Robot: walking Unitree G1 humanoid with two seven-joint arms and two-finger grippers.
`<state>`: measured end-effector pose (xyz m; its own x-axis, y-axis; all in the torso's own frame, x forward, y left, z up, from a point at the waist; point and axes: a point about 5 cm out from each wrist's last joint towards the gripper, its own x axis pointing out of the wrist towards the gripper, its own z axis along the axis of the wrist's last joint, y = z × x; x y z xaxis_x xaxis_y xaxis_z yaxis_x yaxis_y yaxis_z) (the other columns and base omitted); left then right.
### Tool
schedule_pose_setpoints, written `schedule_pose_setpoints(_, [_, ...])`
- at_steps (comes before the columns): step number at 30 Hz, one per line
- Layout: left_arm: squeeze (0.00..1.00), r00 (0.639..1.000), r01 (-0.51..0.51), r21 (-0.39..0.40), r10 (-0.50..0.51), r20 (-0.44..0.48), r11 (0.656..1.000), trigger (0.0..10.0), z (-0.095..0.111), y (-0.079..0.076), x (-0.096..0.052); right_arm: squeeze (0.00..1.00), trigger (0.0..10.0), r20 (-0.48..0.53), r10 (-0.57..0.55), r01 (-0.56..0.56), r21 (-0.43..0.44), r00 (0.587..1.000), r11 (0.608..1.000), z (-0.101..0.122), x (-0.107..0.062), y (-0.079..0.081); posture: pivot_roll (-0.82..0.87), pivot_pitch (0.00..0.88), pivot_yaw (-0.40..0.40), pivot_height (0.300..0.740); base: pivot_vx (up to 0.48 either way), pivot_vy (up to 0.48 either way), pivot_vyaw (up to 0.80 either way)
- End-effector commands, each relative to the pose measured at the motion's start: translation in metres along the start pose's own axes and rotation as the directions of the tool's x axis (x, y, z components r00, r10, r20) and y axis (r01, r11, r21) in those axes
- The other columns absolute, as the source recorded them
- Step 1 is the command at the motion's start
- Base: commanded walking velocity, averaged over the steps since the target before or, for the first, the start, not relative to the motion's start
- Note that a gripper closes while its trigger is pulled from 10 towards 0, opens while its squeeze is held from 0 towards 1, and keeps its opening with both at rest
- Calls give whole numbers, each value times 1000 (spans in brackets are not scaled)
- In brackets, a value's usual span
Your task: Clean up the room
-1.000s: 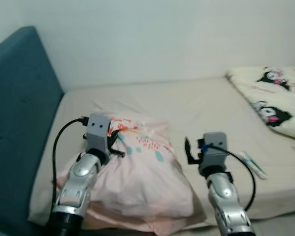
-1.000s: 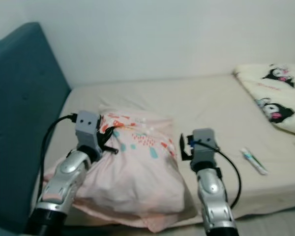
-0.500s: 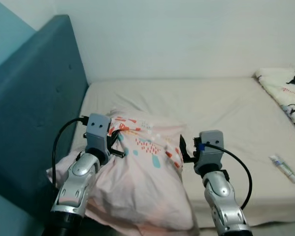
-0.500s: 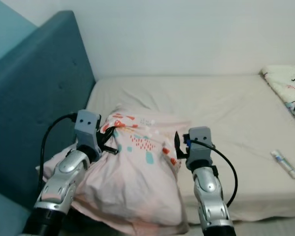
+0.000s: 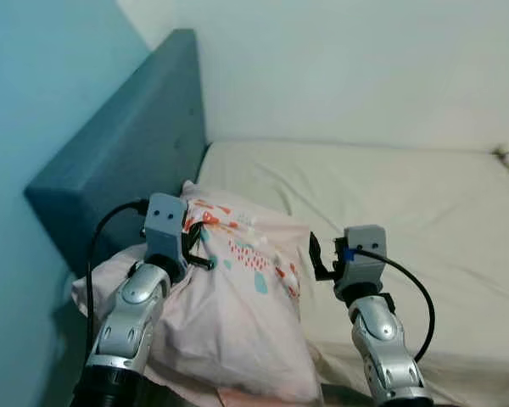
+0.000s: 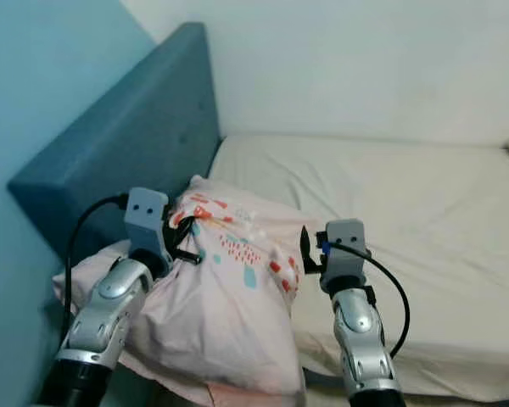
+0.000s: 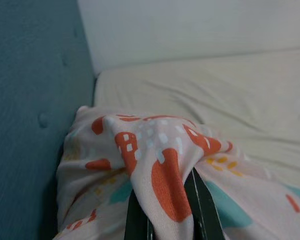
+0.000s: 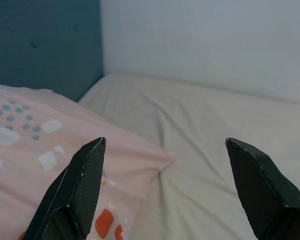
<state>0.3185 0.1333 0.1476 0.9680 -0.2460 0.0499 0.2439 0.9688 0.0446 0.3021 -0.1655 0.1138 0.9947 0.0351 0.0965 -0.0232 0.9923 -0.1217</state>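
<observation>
Here, left tool [image 7: 165, 220] pinches the pillow [image 5: 237, 288]; right tool [image 8: 165, 195] gapes just beside it.

Headboard [image 5: 127, 144]: dark teal, upholstered, with button tufts, upright along the left end of the bed.
Fitted sheet [image 5: 390, 195]: beige, creased, covering the mattress from the headboard to the right edge of view.
Back wall [image 5: 356, 68]: plain white, meeting the sheet along the far side.
Side wall [image 5: 34, 93]: light teal, beside and behind the headboard.

Pink patterned pillow [image 5: 229, 297] bunched up, near bed's headboard end.
</observation>
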Motion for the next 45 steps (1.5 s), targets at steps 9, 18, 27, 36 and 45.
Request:
schedule_pose_setpoints(9, [0, 995, 40, 8, -41, 90, 999, 10000, 20, -11, 3, 0, 10000, -15, -35, 35, 2, 999, 999, -5, -3, -12, 28, 37, 18, 740, 0, 0, 0])
schedule_pose_setpoints(18, [0, 995, -19, -9, 20, 97, 1000, 10000, 21, -3, 6, 0, 10000, -11, -38, 38, -8, 999, 999, -4, -2, -14, 25, 46, 15, 740, 0, 0, 0])
schedule_pose_setpoints(27, [0, 992, -49, -12, 50, 118, 999, 10000, 24, 1, 6, 0, 10000, -21, 23, -24, -38, 1000, 999, -6, -3, -5, 26, 48, 9, 740, 319, 0, 526])
schedule_pose_setpoints(36, [0, 991, -59, -17, 60, 122, 998, 10000, 24, 4, 6, 0, 10000, -47, 53, -55, -31, 997, 998, -10, -2, -4, 26, 46, 8, 740, 389, 0, 0])
schedule_pose_setpoints(45, [0, 991, -72, -20, 74, 110, 997, 10000, 23, 7, 5, 0, 10000, -48, 58, -60, -36, 997, 998, -9, -2, -4, 27, 48, 5, 740, 369, 0, 0])
